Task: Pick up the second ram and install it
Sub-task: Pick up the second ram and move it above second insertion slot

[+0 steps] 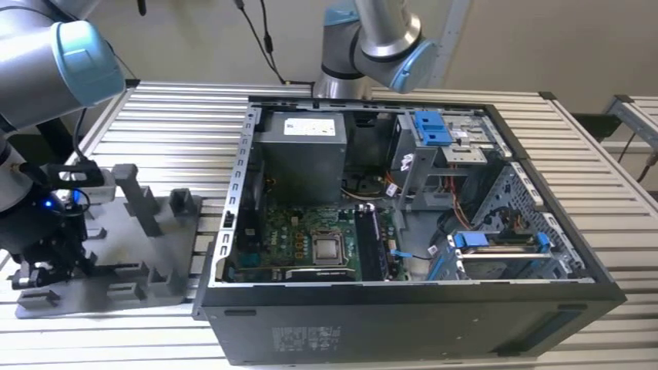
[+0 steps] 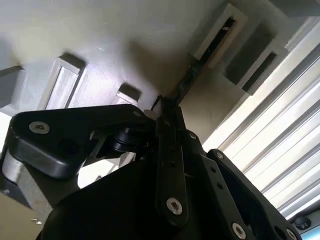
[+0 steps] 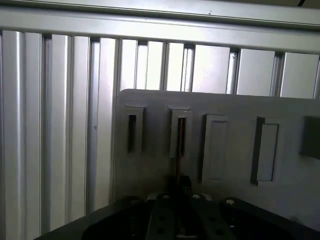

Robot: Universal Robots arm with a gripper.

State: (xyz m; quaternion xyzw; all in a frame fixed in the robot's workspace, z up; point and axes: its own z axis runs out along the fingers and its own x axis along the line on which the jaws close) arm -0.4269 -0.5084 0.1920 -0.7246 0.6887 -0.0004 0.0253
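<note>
The second ram (image 2: 189, 80) is a thin dark stick seen edge-on, standing in a narrow slot of the grey tray (image 2: 100, 45). In both wrist views my gripper (image 2: 167, 109) sits low over the tray with its fingers pressed together on the stick's near end. The first wrist view shows the ram (image 3: 179, 155) running from the tray's second slot down into the gripper (image 3: 182, 182). In the exterior view the gripper (image 1: 46, 266) hangs over the front left of the tray (image 1: 154, 254), at that view's left, beside the open computer case (image 1: 411, 308). The green motherboard (image 1: 298, 239) lies inside the case.
Upright posts (image 1: 139, 196) rise from the tray close to my gripper. A second arm (image 1: 370, 46) stands behind the case. Inside the case are a grey power supply (image 1: 303, 154), blue drive brackets (image 1: 432, 127) and dark memory slots (image 1: 372, 243). Everything rests on a slatted aluminium table (image 1: 185, 116).
</note>
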